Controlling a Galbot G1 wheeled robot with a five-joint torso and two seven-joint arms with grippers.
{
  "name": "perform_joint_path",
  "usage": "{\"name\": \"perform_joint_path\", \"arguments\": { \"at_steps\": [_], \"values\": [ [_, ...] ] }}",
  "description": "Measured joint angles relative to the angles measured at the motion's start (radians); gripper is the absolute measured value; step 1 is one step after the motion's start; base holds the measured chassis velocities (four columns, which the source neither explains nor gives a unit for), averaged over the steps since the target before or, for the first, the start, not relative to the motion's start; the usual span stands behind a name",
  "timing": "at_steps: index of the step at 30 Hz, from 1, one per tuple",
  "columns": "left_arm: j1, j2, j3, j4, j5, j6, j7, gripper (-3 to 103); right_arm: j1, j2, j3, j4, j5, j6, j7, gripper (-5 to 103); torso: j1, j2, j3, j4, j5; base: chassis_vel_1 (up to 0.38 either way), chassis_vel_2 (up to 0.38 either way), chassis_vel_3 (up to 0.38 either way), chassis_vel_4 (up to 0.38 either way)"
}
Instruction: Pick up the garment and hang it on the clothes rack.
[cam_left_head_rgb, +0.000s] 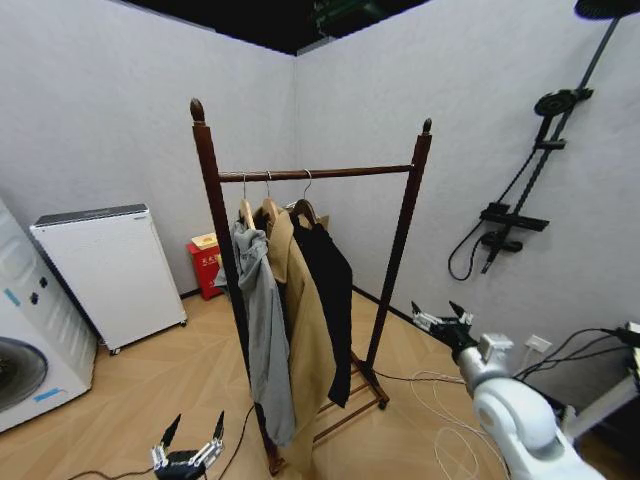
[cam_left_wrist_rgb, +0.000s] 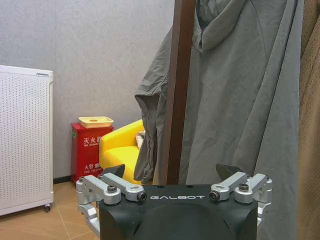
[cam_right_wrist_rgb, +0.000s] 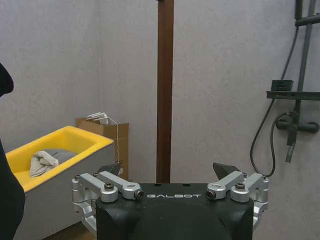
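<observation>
Head view: garment (cam_left_head_rgb: 328, 290) on clothes rack (cam_left_head_rgb: 212, 200).

You see the clothes rack (cam_left_head_rgb: 310, 175) standing in the room's corner, its 2 posts joined by 1 bar. 3 garments hang from that bar, bunched toward the rack's left post: a grey hooded top (cam_left_head_rgb: 262, 330) nearest the post, a long tan coat (cam_left_head_rgb: 305, 330) beside it, then the black garment (cam_left_head_rgb: 330, 290). The left claw (cam_left_head_rgb: 188, 440) hangs low, in front of the rack's left post, fingers spread. The right claw (cam_left_head_rgb: 440, 318) sits to the right of the rack's right post, fingers apart and holding nothing. A white appliance (cam_left_head_rgb: 110, 270) stands well left of the rack, and a red box (cam_left_head_rgb: 207, 268) behind the left post.
</observation>
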Motion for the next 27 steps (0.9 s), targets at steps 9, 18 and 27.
{"name": "perform_joint_path", "arguments": {
  "at_steps": [9,18,27],
  "values": [
    [0.000,0.000,0.000,0.000,0.000,0.000,0.000,100,-0.070,0.097,0.013,0.026,-0.066,0.054,-0.029,100,0.000,0.000,0.000,0.0002,-0.0002,0.000,0.000,0.000,0.000],
    [0.000,0.000,0.000,0.000,0.000,0.000,0.000,100,-0.083,0.114,0.018,0.047,-0.071,0.063,-0.027,100,0.000,0.000,0.000,0.0001,0.0000,0.000,0.000,0.000,0.000],
    [0.000,0.000,0.000,0.000,0.000,0.000,0.000,100,-0.096,0.129,0.016,0.067,-0.086,0.073,-0.024,100,0.000,0.000,0.000,0.0001,0.0000,0.000,0.000,0.000,0.000]
  ]
}}
